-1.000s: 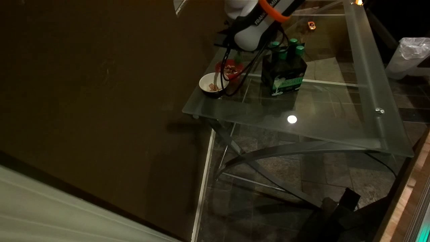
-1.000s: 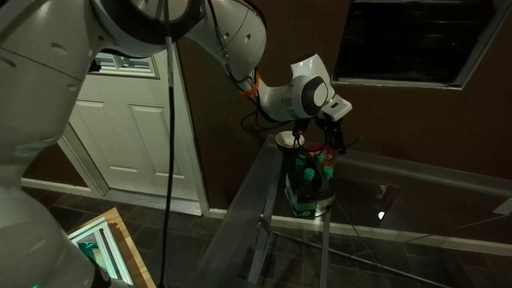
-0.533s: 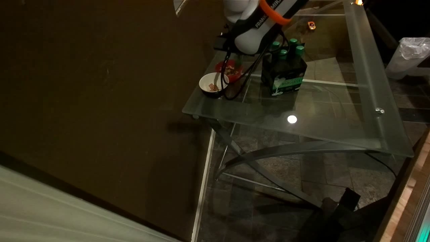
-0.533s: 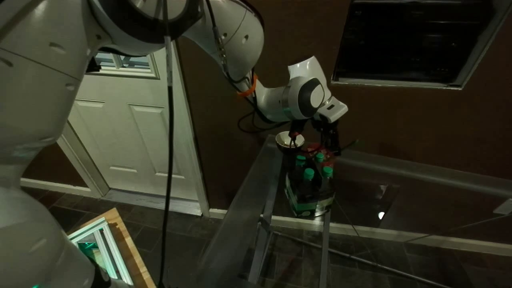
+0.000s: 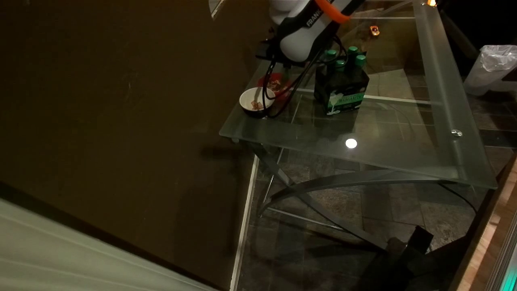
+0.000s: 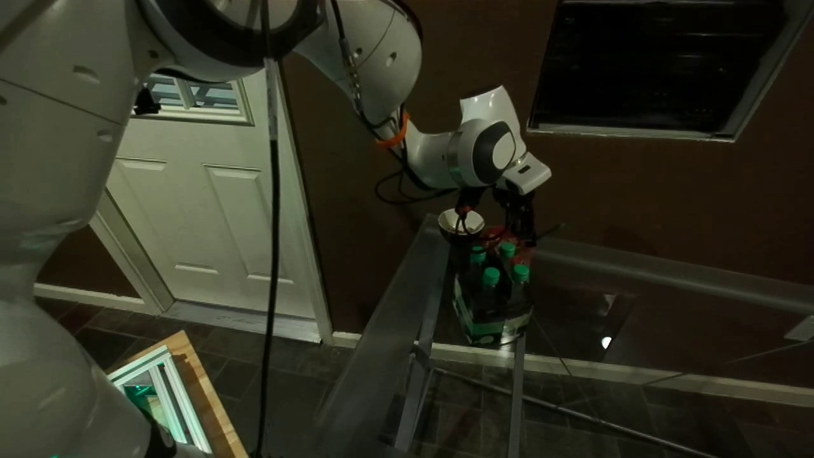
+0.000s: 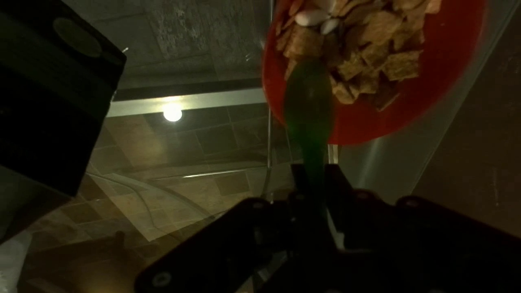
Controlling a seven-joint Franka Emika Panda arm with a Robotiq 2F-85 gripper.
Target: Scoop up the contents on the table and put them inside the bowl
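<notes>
- White bowl (image 5: 247, 98): near left corner of the glass table (image 5: 404, 153), in an exterior view.
- Red bowl (image 7: 439, 73): just beyond, holding brown pieces (image 7: 374, 53).
- Gripper (image 7: 316, 173): pinched narrow on a green spoon (image 7: 308, 101).
- Arm (image 6: 381, 70): forearm sloping down, wrist bent.

Bowl (image 5: 249, 98): on the table (image 5: 442, 68) by its left near corner in an exterior view, food pieces (image 5: 257, 106) inside.
Second bowl (image 7: 443, 69): just beyond the bowl, cereal pieces (image 7: 370, 49) in it.
Bottle pack (image 5: 342, 91): on the table, right of both bowls.
Spoon (image 7: 310, 101): in the gripper (image 7: 315, 173), head over the second bowl.
Object (image 5: 375, 31): on the table, far beyond the bottle pack.
Bin (image 5: 480, 76): right of the table.
</notes>
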